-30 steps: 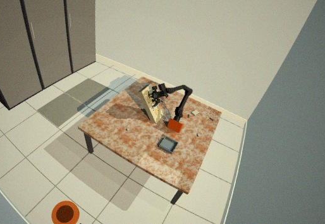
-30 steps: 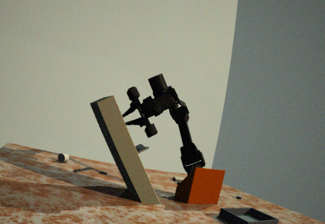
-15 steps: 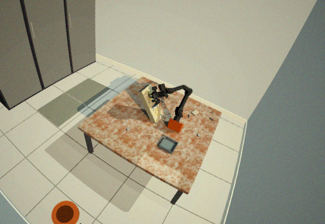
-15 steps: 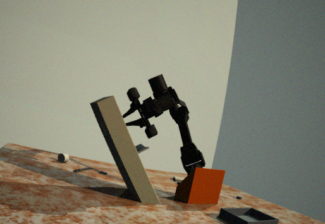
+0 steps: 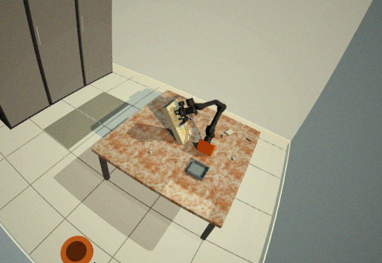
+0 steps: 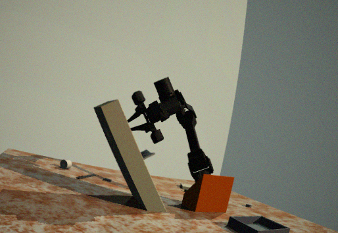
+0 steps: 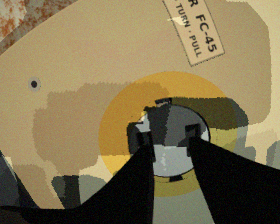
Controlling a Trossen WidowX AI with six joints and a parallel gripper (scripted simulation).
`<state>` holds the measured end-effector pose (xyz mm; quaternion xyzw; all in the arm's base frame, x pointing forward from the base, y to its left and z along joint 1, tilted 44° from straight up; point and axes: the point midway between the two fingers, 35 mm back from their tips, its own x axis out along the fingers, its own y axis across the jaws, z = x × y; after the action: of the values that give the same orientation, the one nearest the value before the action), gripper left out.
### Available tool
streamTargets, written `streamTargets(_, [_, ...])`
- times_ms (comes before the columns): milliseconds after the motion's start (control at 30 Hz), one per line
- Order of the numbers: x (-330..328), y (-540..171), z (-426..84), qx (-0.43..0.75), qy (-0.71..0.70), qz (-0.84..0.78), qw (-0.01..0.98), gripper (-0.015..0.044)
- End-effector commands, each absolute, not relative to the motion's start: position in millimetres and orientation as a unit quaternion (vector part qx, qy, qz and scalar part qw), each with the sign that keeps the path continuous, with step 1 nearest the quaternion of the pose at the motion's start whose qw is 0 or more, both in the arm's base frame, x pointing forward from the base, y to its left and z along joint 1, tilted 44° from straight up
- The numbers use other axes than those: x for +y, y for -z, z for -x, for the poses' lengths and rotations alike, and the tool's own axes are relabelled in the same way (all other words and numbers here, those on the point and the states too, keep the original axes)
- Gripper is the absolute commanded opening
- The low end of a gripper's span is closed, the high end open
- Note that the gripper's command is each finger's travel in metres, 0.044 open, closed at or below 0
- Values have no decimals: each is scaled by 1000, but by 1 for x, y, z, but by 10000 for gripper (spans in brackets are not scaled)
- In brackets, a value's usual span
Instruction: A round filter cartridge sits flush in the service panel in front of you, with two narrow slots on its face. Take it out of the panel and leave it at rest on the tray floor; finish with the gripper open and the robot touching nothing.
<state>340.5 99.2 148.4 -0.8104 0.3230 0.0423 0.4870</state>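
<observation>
The tan service panel (image 5: 177, 129) (image 6: 131, 158) (image 7: 81, 65) leans on the table. The round grey filter cartridge (image 7: 172, 159) sits in its opening, inside a yellow ring, with dark slots at left and right of its face. My gripper (image 5: 177, 113) (image 6: 129, 125) (image 7: 170, 148) is partly open, its two fingers apart at the panel face. In the wrist view each fingertip overlaps one slot; how deep the tips reach is hidden. Nothing is pinched between them. The dark tray (image 5: 195, 175) (image 6: 235, 224) stands on the table beyond the orange block, away from the gripper.
An orange block (image 5: 206, 147) (image 6: 215, 194) stands beside the arm base. A grey flap (image 6: 147, 154) sticks out of the panel below the gripper. A small white cylinder (image 5: 150, 151) (image 6: 66, 164) lies behind the panel. A printed label (image 7: 195, 32) is on the panel face.
</observation>
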Motion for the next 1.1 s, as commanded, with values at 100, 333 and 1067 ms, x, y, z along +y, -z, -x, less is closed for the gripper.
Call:
streamTargets(100, [101,-151,-342,321,-43,810,489,103])
streamTargets(333, [100,-150,-344,321,-43,810,489,103])
streamTargets(1067, [99,-147,-343,321,-43,810,489,103])
